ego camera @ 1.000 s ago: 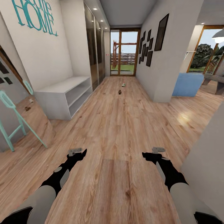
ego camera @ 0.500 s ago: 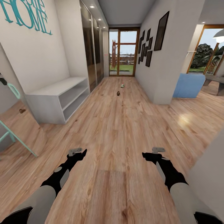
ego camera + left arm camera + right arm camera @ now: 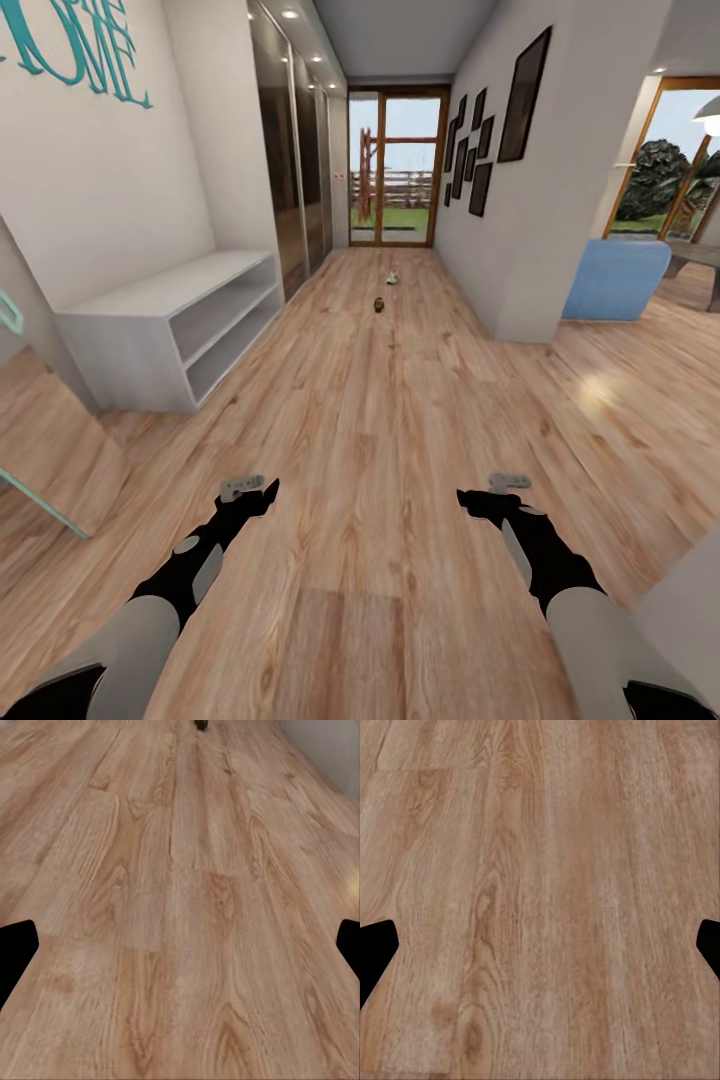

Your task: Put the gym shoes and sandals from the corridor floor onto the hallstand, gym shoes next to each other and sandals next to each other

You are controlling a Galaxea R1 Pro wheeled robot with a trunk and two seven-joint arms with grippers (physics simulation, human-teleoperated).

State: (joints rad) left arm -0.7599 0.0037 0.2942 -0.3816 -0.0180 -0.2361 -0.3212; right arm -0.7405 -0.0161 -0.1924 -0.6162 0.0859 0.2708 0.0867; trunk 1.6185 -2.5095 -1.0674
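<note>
Both arms are held out low in front of the robot, and each tool hangs over bare planks with nothing in it: the left tool (image 3: 262, 487) and the right tool (image 3: 478, 495) are both released, their finger tips standing wide apart at the edges of the wrist views, so I'd say they are carried ready for a pickup rather than working. Under them runs the corridor floor (image 3: 380, 420), light wood grain. Outward to the robot's left stands a low white bench (image 3: 150, 325) with two open shelf slots against the wall, under teal lettering (image 3: 75, 45); whether this is the hallstand meant, I cannot tell. Far down the corridor, well apart from both tools, a small dark shape that looks like one sandal (image 3: 378, 305) lies on the floor, and beyond it a pale one, likely a gym shoe (image 3: 394, 278), near the glass door (image 3: 392, 165). The robot seems to be on its way to them
</note>
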